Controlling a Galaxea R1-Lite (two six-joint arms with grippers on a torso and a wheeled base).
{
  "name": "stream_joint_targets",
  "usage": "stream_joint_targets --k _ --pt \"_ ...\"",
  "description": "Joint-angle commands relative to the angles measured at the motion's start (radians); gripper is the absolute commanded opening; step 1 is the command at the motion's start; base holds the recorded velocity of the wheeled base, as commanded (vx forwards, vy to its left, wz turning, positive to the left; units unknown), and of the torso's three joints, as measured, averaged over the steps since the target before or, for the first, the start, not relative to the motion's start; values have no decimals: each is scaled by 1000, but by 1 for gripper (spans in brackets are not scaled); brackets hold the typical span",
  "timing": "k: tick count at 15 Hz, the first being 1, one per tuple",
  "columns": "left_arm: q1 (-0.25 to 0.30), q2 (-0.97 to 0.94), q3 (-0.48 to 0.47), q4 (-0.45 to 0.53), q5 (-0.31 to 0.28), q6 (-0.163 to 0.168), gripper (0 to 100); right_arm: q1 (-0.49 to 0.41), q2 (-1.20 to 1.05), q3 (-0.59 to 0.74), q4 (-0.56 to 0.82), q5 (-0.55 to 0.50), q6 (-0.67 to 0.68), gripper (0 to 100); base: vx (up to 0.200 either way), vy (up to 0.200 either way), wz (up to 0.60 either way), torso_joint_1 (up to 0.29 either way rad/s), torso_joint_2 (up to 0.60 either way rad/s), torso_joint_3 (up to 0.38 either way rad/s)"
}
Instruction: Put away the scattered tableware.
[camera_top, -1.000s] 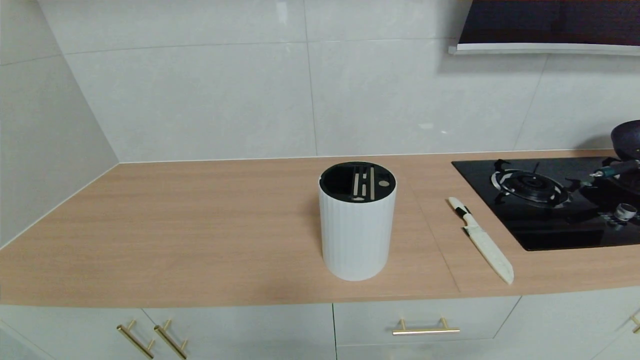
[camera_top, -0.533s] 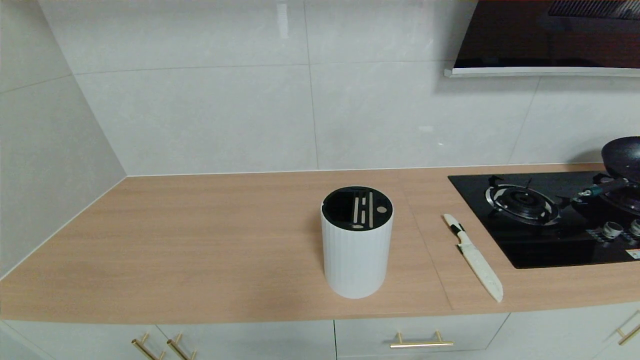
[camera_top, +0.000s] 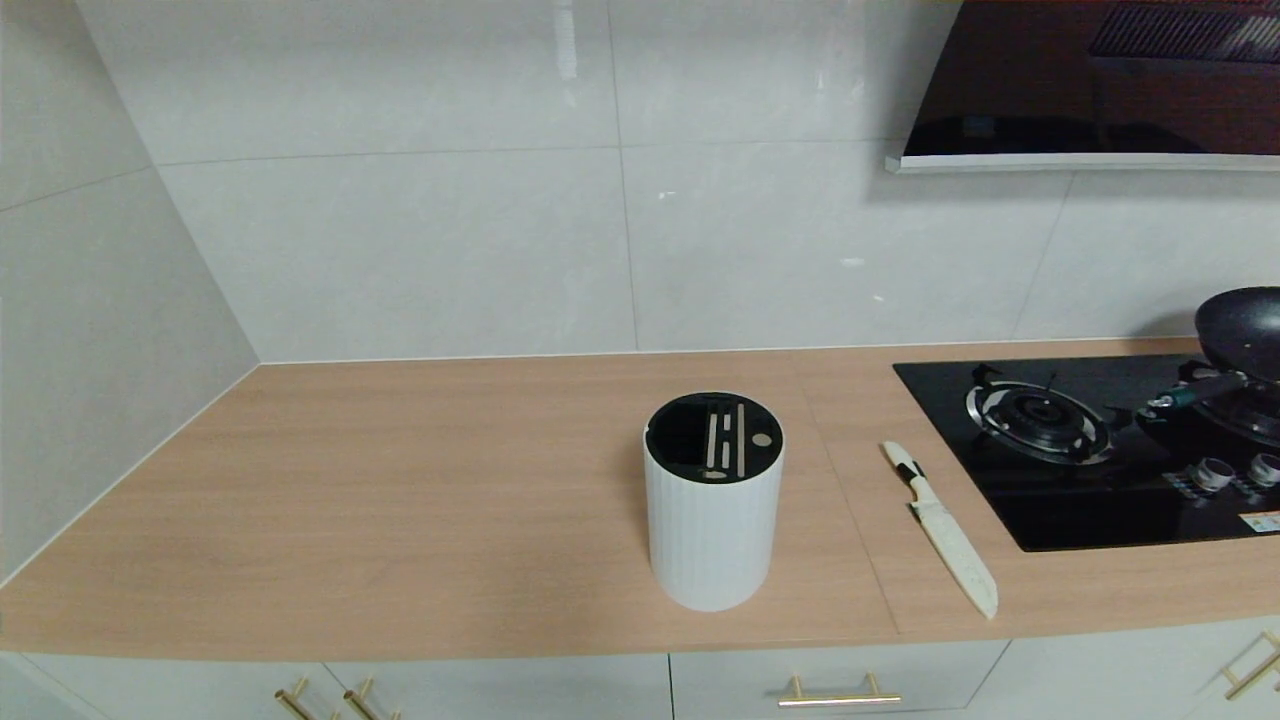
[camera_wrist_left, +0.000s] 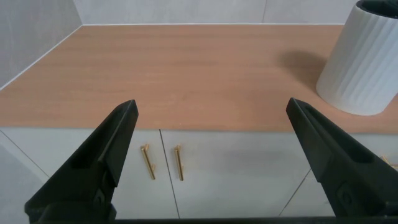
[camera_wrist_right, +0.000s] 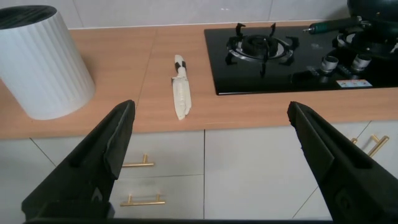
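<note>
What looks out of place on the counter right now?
The knife lies loose on the countertop, between the white slotted holder and the hob, its blade tip close to the front edge. The holder stands upright with nothing sticking out of its slots. Nothing looks spilled or damaged.

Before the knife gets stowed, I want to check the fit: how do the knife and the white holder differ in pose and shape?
The holder stands upright; the knife lies flat. The holder is a broad ribbed cylinder with a black slotted top; the knife is long and thin. The holder is mid-counter; the knife lies apart to its right, beside the hob. Both are mostly white, on the wooden countertop.
</note>
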Motion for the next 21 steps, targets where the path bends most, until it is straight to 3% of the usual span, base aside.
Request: stream_joint_targets --k 1,8,11,13,16,21 --pt "0 0 0 -1 0 -1 100 0 1 0 0 0 1 100 0 0 0 0 0 0" --pt "0 0 0 -1 0 -1 100 0 1 -1 -2 0 -5 100 0 0 0 0 0 0" --pt "0 0 0 -1 0 -1 100 11 52 -170 -19 34 9 100 0 0 0 0 0 0" --pt "0 0 0 -1 0 -1 100 14 188 -227 -11 57 8 100 0 0 0 0 0 0" --pt "0 0 0 1 0 -1 100 23 596 -383 -25 118 11 100 0 0 0 0 0 0" --pt "0 0 0 -1 0 -1 100 137 1081 -495 -246 115 6 100 0 0 0 0 0 0"
